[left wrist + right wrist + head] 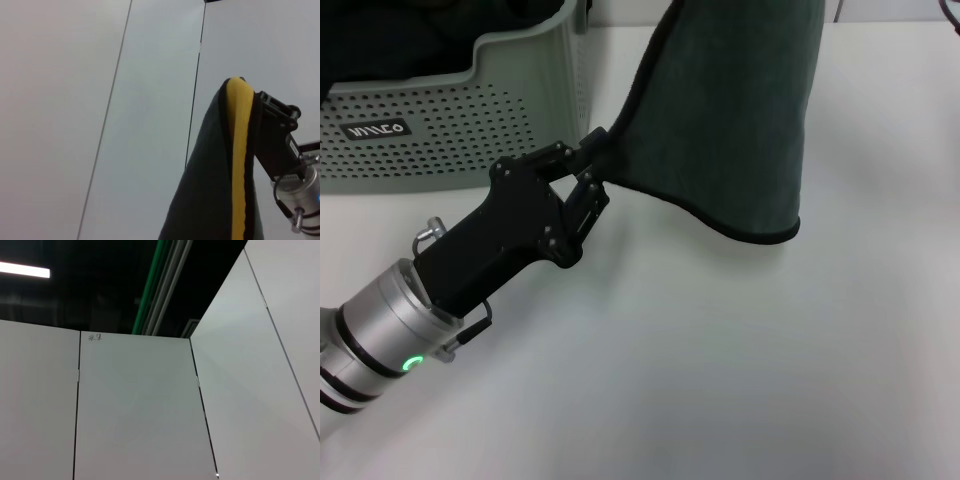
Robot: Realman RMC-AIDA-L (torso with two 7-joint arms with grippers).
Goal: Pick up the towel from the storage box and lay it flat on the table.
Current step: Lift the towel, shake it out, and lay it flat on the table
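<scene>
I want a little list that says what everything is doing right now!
towel: lifted out, hanging above the table, dark side facing the head camera, yellow side seen from the left wrist
left claw: open around the towel's lower edge
right claw: holding the towel's top
storage box: on the table, something dark inside
table: white, nothing laid flat yet

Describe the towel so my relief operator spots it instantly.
Above the white table, right of the storage box, the towel hangs, its lower corner at the left gripper's still-open fingers. It is dark grey-green plush, black-edged, yellow-backed; the cloth inside the box is plain black.
</scene>
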